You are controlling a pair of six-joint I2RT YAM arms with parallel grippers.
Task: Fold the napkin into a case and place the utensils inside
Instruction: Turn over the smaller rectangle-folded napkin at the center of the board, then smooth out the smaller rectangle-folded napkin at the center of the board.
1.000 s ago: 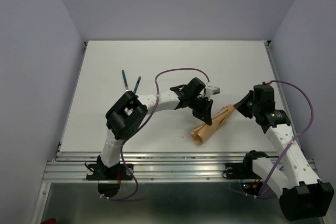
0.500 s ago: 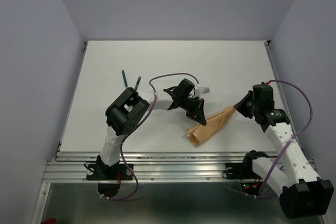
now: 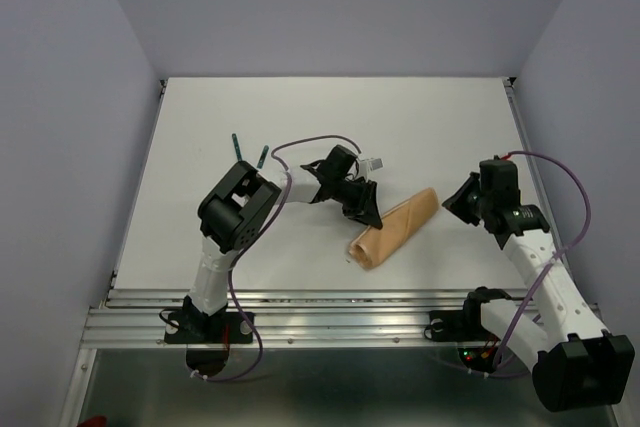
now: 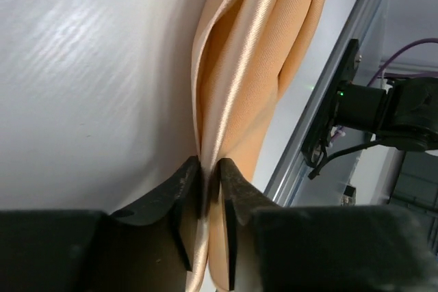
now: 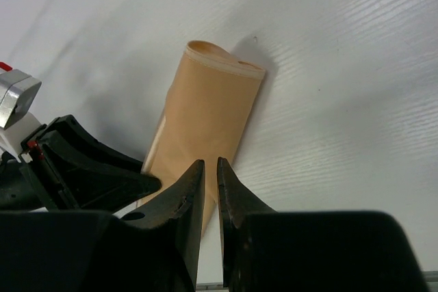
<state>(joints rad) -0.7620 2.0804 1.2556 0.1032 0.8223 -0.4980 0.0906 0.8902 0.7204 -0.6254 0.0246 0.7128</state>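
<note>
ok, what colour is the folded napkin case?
The case is plain peach-tan with a slight satin sheen and no pattern. It shows best in the right wrist view.

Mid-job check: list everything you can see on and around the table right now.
case: one, peach-tan cloth, lying diagonally right of the table's centre.
utensils: two dark green handles showing, left of centre, other ends hidden behind the left arm.
table: one, white, under everything.
rail: one, silvery, along the table's near edge.
left gripper: one, black, at the case's left side, partly open around a fold of it.
right gripper: one, black, right of the case, apart from it, nearly shut, empty.
</note>
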